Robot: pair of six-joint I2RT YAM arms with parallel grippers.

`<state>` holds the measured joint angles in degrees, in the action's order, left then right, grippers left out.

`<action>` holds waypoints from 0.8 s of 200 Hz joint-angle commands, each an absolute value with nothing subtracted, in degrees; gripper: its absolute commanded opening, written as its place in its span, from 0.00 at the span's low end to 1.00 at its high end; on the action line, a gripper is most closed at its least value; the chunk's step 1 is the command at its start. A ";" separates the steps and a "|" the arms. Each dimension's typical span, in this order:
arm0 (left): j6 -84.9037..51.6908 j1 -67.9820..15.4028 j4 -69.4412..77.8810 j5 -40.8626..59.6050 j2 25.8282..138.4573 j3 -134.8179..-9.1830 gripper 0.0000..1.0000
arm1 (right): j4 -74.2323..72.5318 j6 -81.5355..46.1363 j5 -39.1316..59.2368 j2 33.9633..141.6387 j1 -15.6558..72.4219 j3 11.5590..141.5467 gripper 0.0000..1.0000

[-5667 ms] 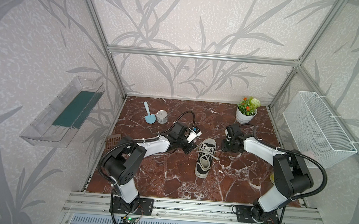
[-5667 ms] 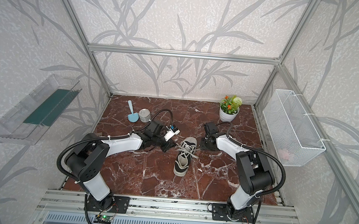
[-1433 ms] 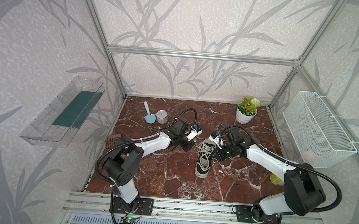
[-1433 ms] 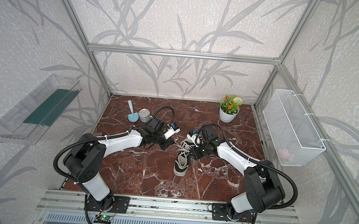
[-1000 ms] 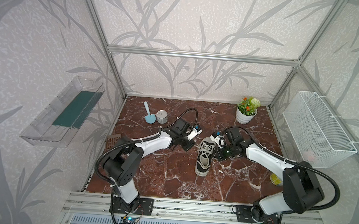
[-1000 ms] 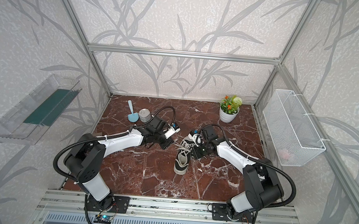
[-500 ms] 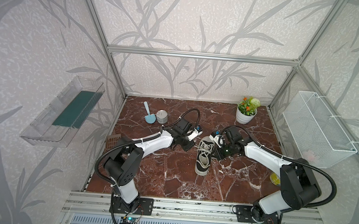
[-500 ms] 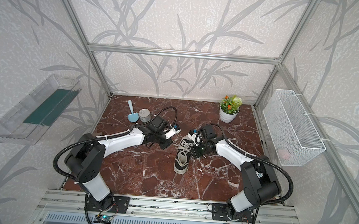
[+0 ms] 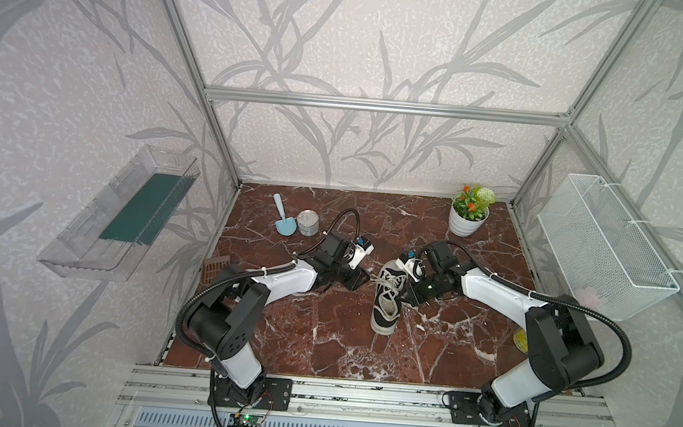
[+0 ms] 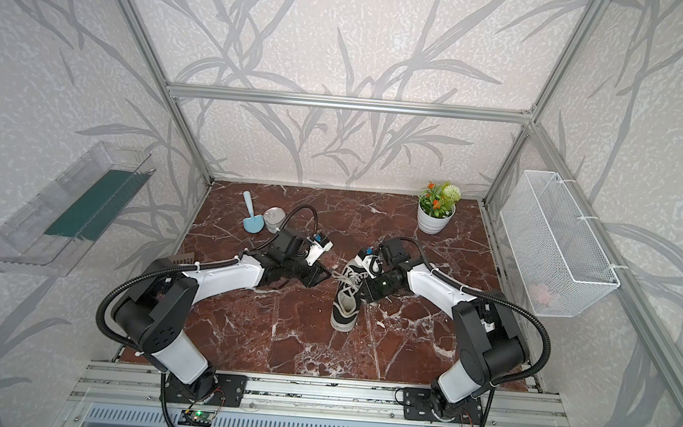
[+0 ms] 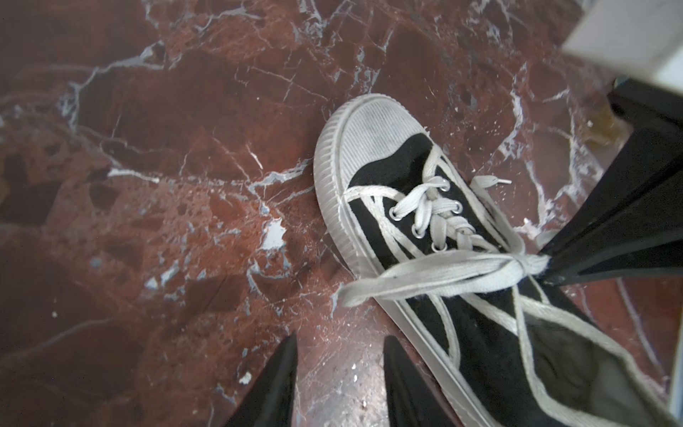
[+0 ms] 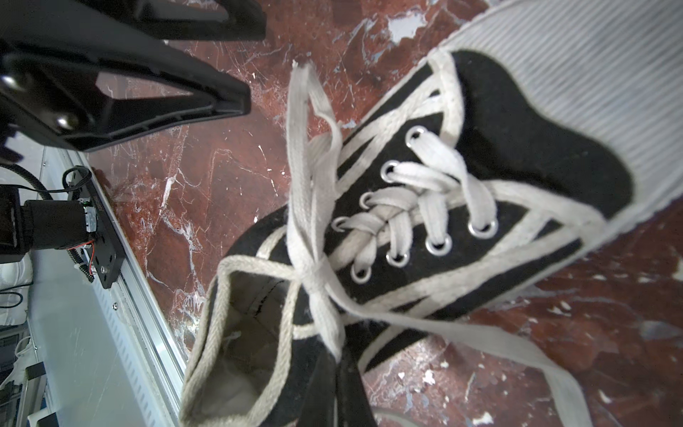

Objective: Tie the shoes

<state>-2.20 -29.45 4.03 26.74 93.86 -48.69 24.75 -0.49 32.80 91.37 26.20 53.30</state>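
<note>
At the centre of the marble tabletop: a black canvas low-top sneaker stands upright on its sole, toe cap toward 12 o'clock and heel toward 6 in both top views.
Sneaker build: ribbed white rubber toe cap and sole wall, off-white woven trim, metal eyelets, pale lining inside the collar.
Laces: flat, white and slightly frayed, criss-crossed through the eyelets and drawn into a knot above the top pair. A doubled strand runs out from the knot over the sneaker's 9 o'clock side.
Right gripper: black tapered fingers pinched together on the laces just beside the knot, at the sneaker's 3 o'clock side.
Left gripper: released, with its two pointed black fingers apart over bare marble, just off the sneaker's 9 o'clock side and clear of the strand.
Tabletop: glossy red-brown stone with white veins.
Toward 11 o'clock: a pale blue plastic trowel beside a round metal can.
Toward 1 o'clock: a small flowering plant in a white pot.
</note>
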 commanded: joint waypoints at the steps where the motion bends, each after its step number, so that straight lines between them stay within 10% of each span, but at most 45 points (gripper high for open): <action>1: -12.41 -28.14 20.06 32.31 91.74 -43.45 0.49 | 25.83 0.10 33.93 91.64 26.22 54.23 0.00; 160: -35.52 -28.75 55.23 31.95 104.74 -33.53 0.42 | 27.42 1.41 34.01 92.94 26.28 55.76 0.00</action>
